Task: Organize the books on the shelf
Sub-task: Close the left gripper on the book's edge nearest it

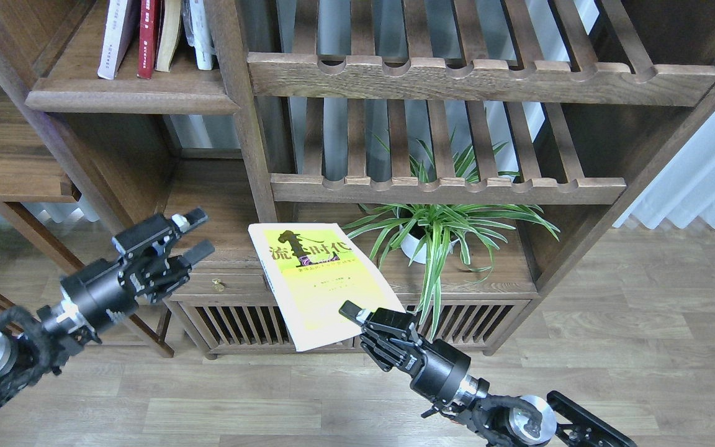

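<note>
A yellow-green book (317, 279) with black Chinese characters is held up flat in front of the cabinet, its cover facing me. My right gripper (357, 320) is shut on its lower right corner. My left gripper (197, 234) is open, fingers spread, a short way left of the book's top edge and not touching it. At the top left, the shelf (131, 93) carries several upright books (156, 34), among them a white one and a dark red one.
Slatted racks (450, 74) with scalloped rails fill the right bay. A potted spider plant (438, 233) stands on the cabinet top just right of the held book. Below is a small drawer (218, 282). Wooden floor lies in front.
</note>
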Motion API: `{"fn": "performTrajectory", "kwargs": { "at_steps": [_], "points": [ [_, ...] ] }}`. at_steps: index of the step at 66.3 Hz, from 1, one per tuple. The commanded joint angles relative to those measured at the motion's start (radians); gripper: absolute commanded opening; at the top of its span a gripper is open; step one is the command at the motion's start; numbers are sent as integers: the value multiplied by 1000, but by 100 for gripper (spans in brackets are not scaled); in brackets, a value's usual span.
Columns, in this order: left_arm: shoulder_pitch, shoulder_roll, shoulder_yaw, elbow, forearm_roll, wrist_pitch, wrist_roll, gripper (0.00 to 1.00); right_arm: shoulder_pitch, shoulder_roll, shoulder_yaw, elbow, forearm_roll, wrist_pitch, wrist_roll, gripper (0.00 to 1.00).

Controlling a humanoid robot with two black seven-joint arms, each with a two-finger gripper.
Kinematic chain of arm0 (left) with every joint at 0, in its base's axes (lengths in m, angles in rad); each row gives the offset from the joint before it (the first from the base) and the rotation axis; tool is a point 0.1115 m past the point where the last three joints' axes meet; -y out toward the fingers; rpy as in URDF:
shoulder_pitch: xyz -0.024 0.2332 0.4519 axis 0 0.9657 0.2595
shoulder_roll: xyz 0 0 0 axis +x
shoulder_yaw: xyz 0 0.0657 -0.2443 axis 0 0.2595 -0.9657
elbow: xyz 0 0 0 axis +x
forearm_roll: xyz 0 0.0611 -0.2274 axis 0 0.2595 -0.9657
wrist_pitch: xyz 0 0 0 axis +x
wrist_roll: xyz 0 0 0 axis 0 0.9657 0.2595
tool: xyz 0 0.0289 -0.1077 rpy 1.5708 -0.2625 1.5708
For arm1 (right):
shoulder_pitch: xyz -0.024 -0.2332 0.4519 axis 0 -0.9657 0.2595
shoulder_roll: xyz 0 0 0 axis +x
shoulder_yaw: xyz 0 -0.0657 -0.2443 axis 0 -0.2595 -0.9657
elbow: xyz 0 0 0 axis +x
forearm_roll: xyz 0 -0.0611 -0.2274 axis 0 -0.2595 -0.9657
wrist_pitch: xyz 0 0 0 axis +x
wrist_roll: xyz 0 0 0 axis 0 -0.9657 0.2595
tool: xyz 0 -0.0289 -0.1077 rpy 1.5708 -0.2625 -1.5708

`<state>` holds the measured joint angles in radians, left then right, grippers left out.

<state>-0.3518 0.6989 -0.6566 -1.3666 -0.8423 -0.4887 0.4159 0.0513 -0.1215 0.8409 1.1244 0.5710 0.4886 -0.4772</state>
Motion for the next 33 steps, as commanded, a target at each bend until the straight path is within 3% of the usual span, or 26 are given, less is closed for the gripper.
{"fn": "performTrajectory", "kwargs": {
  "at_steps": [1,33],
  "points": [
    [20,36,17,-11,-8,0,11,84,1,-6,1,0,0,0,0,9],
    [13,19,87,-8,-83,0,9,90,15,-4,-10,0,-3,0,-12,9]
  ]
}}
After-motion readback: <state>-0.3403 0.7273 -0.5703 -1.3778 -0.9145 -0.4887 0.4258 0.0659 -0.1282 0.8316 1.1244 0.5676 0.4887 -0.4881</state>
